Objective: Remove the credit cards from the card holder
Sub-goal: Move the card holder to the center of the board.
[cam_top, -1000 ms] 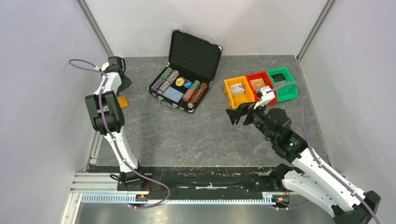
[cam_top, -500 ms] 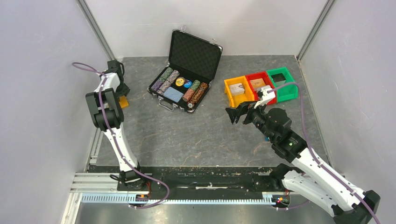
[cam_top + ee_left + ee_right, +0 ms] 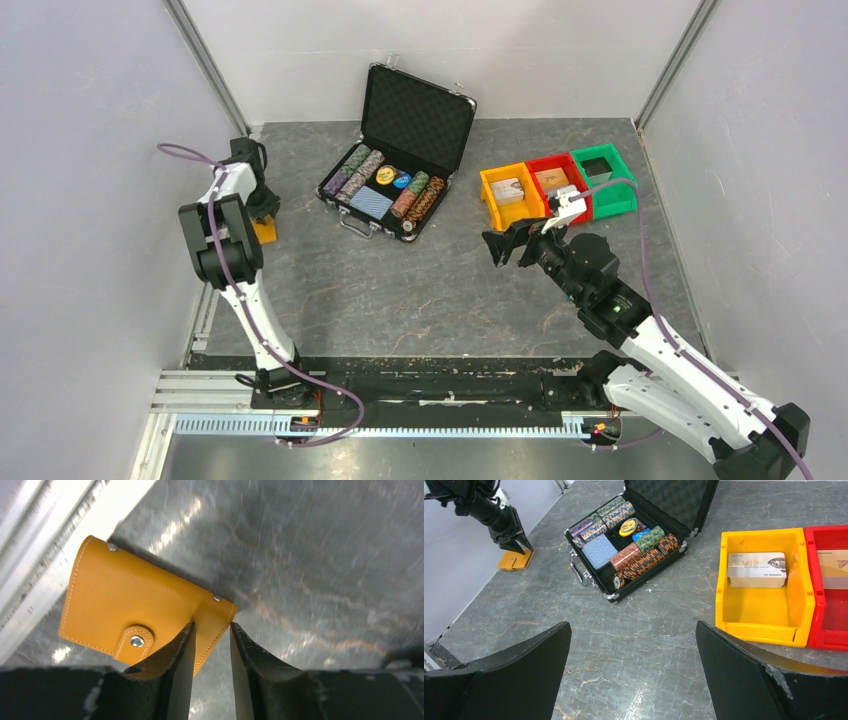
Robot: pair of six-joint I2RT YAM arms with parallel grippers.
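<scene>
The orange card holder lay snapped shut on the bench, hard against its left edge. The left tool stood on the holder's corner, jaws at a slim gap; a grip, I couldn't tell. The right tool hung wide open and empty mid-bench. A pale card reading "VIP" sat in the yellow bin.
</scene>
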